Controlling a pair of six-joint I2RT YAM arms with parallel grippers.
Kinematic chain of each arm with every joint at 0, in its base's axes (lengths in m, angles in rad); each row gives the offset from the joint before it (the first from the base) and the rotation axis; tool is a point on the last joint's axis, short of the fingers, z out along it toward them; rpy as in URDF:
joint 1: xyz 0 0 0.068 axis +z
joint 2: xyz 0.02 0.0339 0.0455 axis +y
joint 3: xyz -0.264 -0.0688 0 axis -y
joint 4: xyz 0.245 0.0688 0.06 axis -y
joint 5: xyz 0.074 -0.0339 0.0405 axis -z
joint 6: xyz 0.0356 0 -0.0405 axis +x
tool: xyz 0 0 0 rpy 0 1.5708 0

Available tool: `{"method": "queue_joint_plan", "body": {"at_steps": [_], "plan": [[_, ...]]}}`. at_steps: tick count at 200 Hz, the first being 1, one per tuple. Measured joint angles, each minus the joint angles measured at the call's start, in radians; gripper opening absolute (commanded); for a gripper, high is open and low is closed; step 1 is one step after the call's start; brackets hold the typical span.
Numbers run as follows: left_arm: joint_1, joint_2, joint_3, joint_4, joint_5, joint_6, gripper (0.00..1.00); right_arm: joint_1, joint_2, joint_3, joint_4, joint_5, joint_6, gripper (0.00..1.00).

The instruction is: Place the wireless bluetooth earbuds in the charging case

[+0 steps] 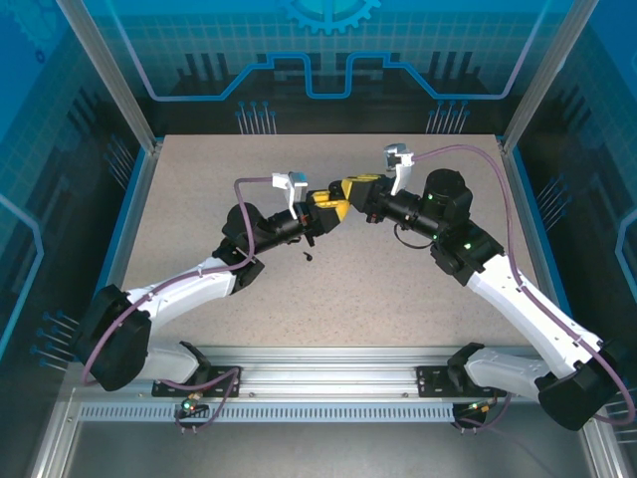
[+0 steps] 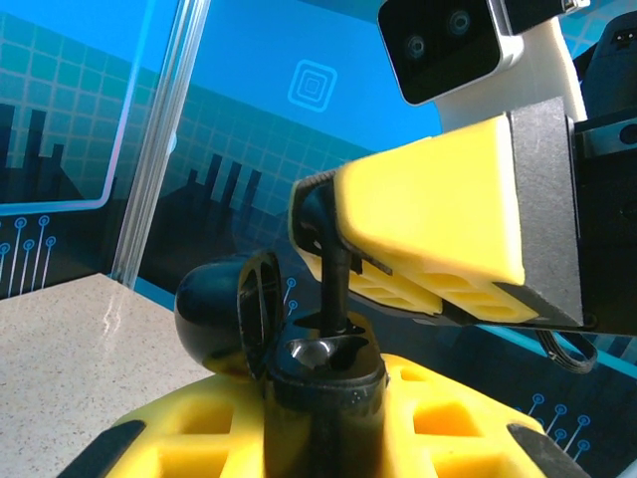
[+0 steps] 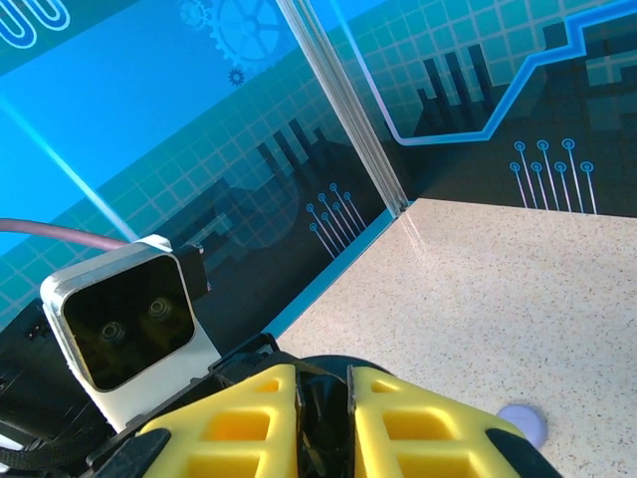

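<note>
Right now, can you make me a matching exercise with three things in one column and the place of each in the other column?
1 charging case
2 black earbud
3 pale lavender object

a held by the right gripper
b lying on the table
c held by the left gripper

Pairs: 1-c, 2-a, 3-b

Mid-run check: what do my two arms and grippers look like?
Both the left arm and right arm have white lower links, black joints and wrists, and a mauve cable running to a white wrist camera. The left gripper and right gripper have chunky yellow fingers with cut-out pockets on black bodies. Small green lights glow on the right arm.
</note>
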Motion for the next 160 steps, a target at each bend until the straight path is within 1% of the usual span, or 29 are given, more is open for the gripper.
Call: {"method": "queue_joint_plan", "body": {"at_steps": [100,160], "plan": [[0.000,-0.002,0.000,0.013,-0.010,-0.017,0.05,0.000,0.000,0.000,0.000,0.000,0.000,0.17],[-0.003,-0.002,-0.002,0.057,-0.008,-0.036,0.05,0.000,-0.005,0.003,0.004,0.000,-0.008,0.18]]}}
